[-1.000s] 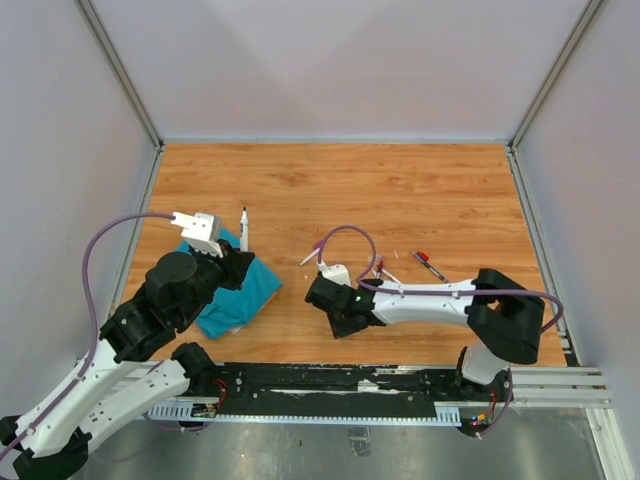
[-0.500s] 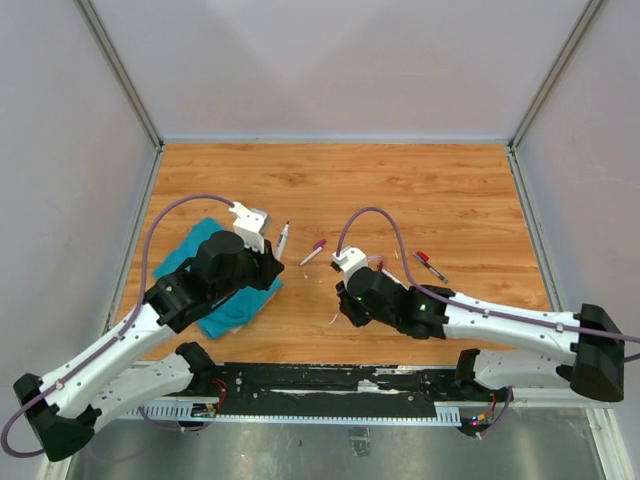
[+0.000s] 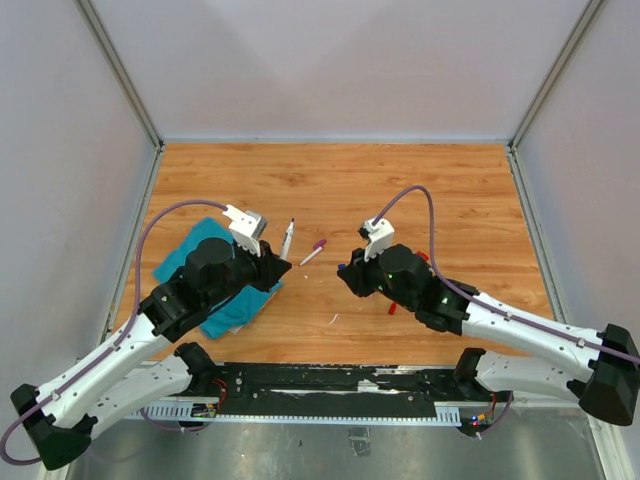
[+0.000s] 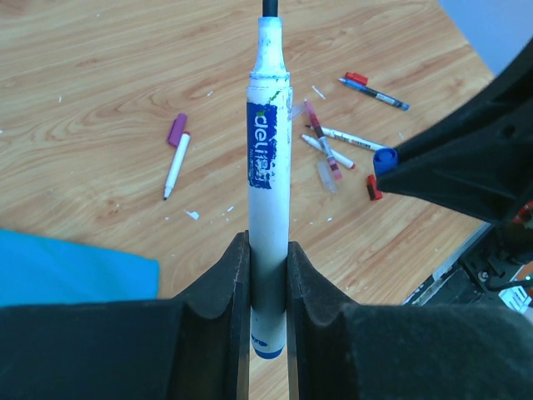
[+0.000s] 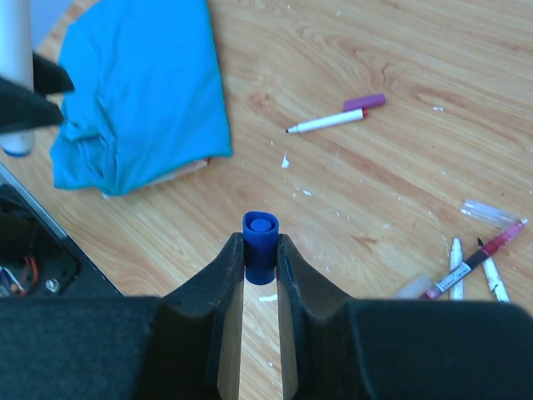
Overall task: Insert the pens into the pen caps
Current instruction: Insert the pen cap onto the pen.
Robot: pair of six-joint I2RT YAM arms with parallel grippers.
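Pinching a pen (image 4: 268,208), left fingers (image 4: 223,292) face right fingers (image 5: 223,283) pinching a blue cap (image 5: 260,237), well apart.

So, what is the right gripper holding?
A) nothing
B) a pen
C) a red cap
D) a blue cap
D: in the right wrist view, the right gripper is shut on a blue cap.

The bench (image 3: 400,190) is warm-grained wood with a low sheen. The teal cloth (image 5: 141,92) looks soft, matt, creased. The marker pen (image 4: 268,208) is smooth white plastic, its label glossy; the blue cap (image 5: 260,237) and left claw (image 4: 268,247) are matt plastic.
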